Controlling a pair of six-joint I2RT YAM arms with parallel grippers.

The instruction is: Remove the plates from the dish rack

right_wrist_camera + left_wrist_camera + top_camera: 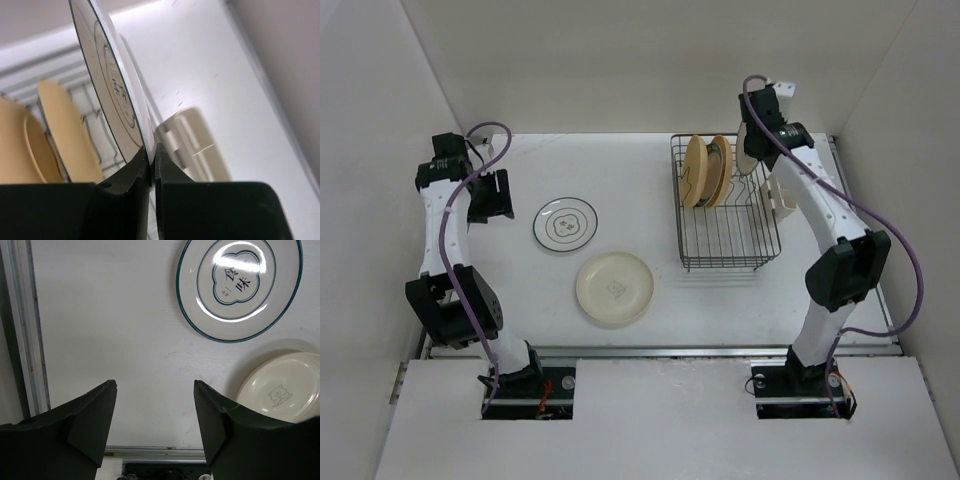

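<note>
Dark wire dish rack point(730, 240), rectangular, sits toward the far right corner of the white tabletop point(640, 165), with a small beige box caddy point(192, 145) on the side facing the right edge.

Right gripper point(151, 150): clenched on the upper rim of a white round plate with thin dark rings point(107, 75). The plate stands on edge, between the caddy and two yellow-tan round plates point(705, 170) that stand in the prongs at the rack's far end. A rim pinch suits a plate stored upright, as only the edge is reachable. Cannot tell whether its bottom edge has cleared the wires.

Left gripper point(155, 390): released and holding nothing, near the left edge of the tabletop.

Already flat on the table at left of centre: a white plate with a dark green rim band point(567, 222), and nearer the front edge a cream plate with a small printed mark point(615, 288), close together but apart.

Room: the held plate is hemmed in by the yellow pair on one side and the caddy on the other, so straight up looks like the clean way out. There is open tabletop between the rack and the two flat plates. The risk is the rim slipping in such a narrow pinch.
</note>
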